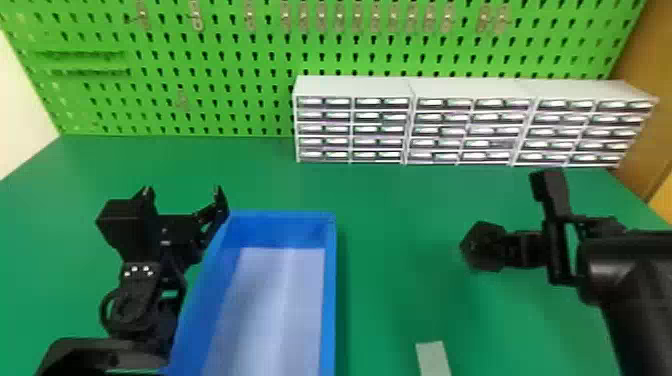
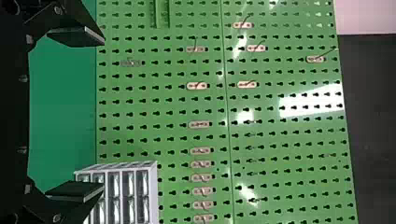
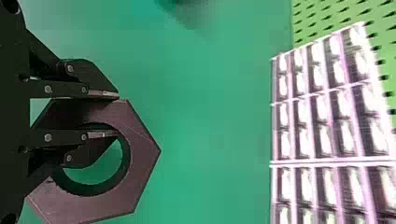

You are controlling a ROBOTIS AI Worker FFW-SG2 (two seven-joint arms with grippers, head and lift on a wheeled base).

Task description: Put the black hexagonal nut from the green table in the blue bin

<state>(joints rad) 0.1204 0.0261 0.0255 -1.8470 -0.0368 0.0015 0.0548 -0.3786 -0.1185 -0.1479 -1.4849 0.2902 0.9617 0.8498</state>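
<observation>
In the head view my right gripper (image 1: 511, 249) is over the right part of the green table (image 1: 400, 210), shut on the black hexagonal nut (image 1: 481, 246). The right wrist view has that gripper (image 3: 116, 115) pinching one side of the nut (image 3: 142, 156), one finger at its outer edge and the other at its central hole. The blue bin (image 1: 328, 300) stands left of the nut, with a pale bottom. Beside the bin's left wall, my left gripper (image 1: 184, 202) is open; its fingers are spread wide in the left wrist view, nothing between them (image 2: 103, 114).
Grey drawer cabinets (image 1: 350, 87) stand at the back right of the table, before a green pegboard (image 1: 225, 65) with small hooks. A pale flat strip (image 1: 433, 357) lies near the front edge, right of the bin. Open green surface separates bin and nut.
</observation>
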